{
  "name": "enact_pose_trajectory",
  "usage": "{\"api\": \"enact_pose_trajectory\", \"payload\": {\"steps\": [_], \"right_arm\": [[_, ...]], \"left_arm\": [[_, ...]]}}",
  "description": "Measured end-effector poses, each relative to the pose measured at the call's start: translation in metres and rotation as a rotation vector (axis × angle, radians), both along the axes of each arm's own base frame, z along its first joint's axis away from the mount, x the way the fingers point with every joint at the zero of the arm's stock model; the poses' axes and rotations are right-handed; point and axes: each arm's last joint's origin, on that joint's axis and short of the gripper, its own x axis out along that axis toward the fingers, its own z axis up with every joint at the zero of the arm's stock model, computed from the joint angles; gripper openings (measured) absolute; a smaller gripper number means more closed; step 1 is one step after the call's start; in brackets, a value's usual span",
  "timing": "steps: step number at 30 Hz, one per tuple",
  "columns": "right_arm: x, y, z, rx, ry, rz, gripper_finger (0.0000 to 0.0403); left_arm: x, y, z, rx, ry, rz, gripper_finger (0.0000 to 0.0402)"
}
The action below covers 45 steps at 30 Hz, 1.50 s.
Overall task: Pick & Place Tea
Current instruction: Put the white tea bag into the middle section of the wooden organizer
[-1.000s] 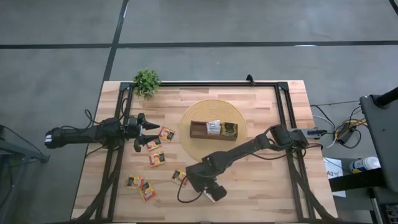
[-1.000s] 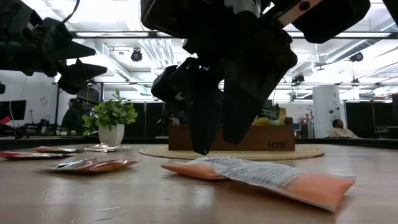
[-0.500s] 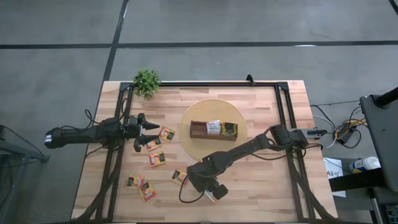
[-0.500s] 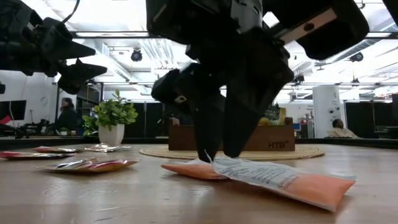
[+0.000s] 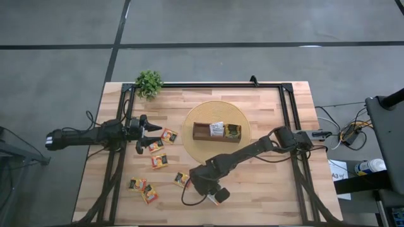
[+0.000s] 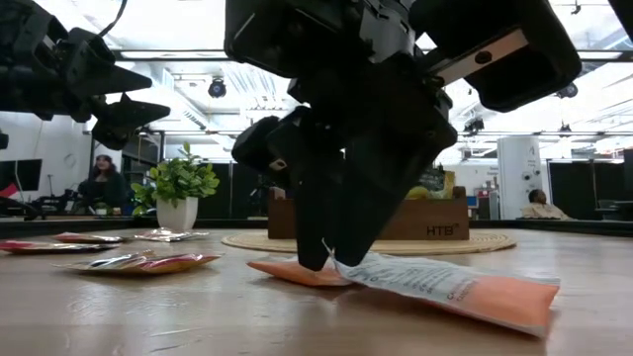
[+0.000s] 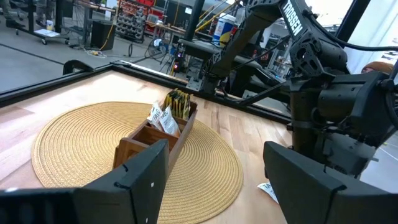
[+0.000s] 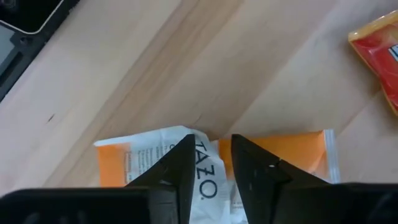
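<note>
I have the right gripper (image 6: pixel 329 259) down on the white-orange sachet (image 8: pixel 214 168) at the near edge of the table (image 5: pixel 265 195), its jaws narrowed around a pinched-up ridge in the middle of the packet but, as far as I can judge, not fully clamped on it; the sachet's ends lie flat on the wood to either side of the jaws. To do this step well I would finish the squeeze before lifting, keep the jaws square across the ridge so the slick wrapper does not slide out, and rise straight up before turning toward the brown box (image 5: pixel 216 132), which sits on the round woven mat (image 5: pixel 196 116) well beyond the jaws. A yellow-red sachet (image 5: pixel 182 180) lies just beside the jaws and could be nudged on the way up; others (image 5: pixel 158 160) are scattered farther off, toward the left gripper (image 5: pixel 154 127), which hangs with jaws open above the table near the potted plant (image 5: pixel 149 82)
</note>
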Motion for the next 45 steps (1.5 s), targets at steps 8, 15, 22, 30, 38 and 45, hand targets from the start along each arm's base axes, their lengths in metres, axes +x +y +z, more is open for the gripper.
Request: {"api": "enact_pose_trajectory", "payload": {"steps": [8,15,22,30,38,45], "right_arm": [[-0.004,0.005,-0.003,0.021,0.016,0.021,0.0093],[-0.009,0.009,-0.008,0.028,0.055,0.016,0.0070],[-0.014,0.006,-0.010,0.014,0.129,-0.029,0.0011],[-0.019,0.004,0.001,0.008,0.193,-0.125,0.0008],[-0.033,-0.014,0.036,-0.111,0.229,-0.240,0.0008],[-0.045,-0.044,0.072,-0.243,0.219,-0.410,0.0008]], "left_arm": [[0.000,0.000,0.000,0.000,0.000,0.000,0.0257],[0.000,0.000,0.000,0.000,0.000,0.000,0.0257],[0.000,0.000,0.000,0.000,0.000,0.000,0.0257],[0.000,0.000,0.000,0.000,0.000,0.000,0.0257],[0.000,0.000,0.000,0.000,-0.001,0.000,0.0257],[0.000,0.000,0.000,0.000,-0.001,0.000,0.0257]]}}
